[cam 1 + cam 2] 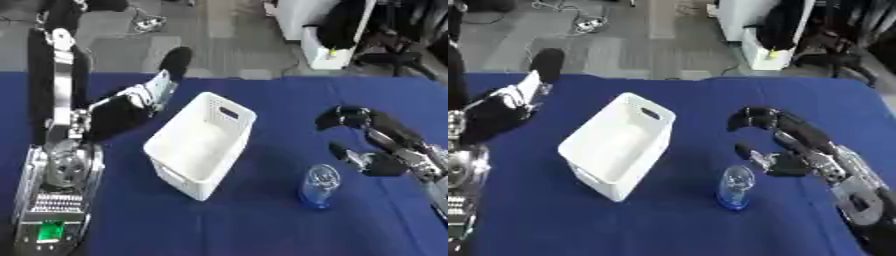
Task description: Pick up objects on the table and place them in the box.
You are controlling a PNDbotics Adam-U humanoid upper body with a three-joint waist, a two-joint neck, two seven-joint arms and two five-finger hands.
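A clear cup with a blue base [320, 187] stands upright on the blue table, to the right of and nearer than the white box [229, 135]. The box has cut-out handles, lies at an angle and looks empty. My right hand [385, 145] hovers just right of the cup, its fingers arched above and the thumb [754, 154] spread apart, open and not touching the cup. My left hand [131, 107] is raised above the table's left, left of the box, fingers stretched toward the far edge and holding nothing that I can make out.
The blue cloth [262, 230] covers the whole table. My left arm's silver and black links [61, 165] run down the left side. Beyond the far edge lie grey floor, a white cabinet [319, 30] and a black chair [402, 45].
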